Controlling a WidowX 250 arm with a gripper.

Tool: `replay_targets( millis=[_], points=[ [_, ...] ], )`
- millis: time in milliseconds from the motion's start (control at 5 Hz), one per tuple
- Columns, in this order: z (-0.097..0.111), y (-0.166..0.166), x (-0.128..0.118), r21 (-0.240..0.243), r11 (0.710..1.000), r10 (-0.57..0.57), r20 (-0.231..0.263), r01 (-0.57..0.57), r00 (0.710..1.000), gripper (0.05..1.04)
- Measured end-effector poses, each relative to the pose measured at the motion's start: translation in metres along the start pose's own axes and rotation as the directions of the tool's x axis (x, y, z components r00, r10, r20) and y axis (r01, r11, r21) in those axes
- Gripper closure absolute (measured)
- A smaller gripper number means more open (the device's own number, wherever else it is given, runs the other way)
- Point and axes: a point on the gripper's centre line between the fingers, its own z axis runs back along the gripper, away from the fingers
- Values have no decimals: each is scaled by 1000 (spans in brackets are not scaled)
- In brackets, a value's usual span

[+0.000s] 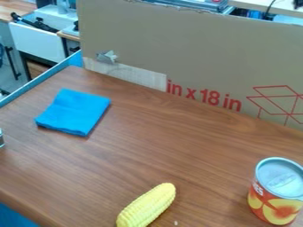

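A folded blue cloth (pixel 74 111) lies flat on the left part of the brown wooden table (pixel 177 146). Near the front edge of the view, a yellow ear of corn (pixel 146 205) rests at a slant, its lower end at the picture's bottom. To the right of the corn stands an upright can (pixel 276 191) with a silver lid and an orange and red label picturing fruit.
A tall cardboard panel (pixel 195 53) with red markings runs along the table's back edge. A small part of a metallic object (pixel 1 138) shows at the left edge. Behind the table on the left is a white drawer unit (pixel 38 42).
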Motion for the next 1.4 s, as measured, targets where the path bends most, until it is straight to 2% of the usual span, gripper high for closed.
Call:
replay_targets(
  millis=[200,400,800,1000,1200,1400],
  points=[
    [-11,5,-5,-61,998,-13,25,14,1000,76],
    [-10,5,-5,-80,997,-16,42,20,999,81],
    [40,2,-21,-31,1000,9,83,-7,996,83],
    [71,-11,-23,20,999,-37,101,35,994,83],
    [77,-64,-11,77,984,-166,86,160,982,83],
    [77,-114,-5,118,947,-307,71,298,949,83]
  ],
)
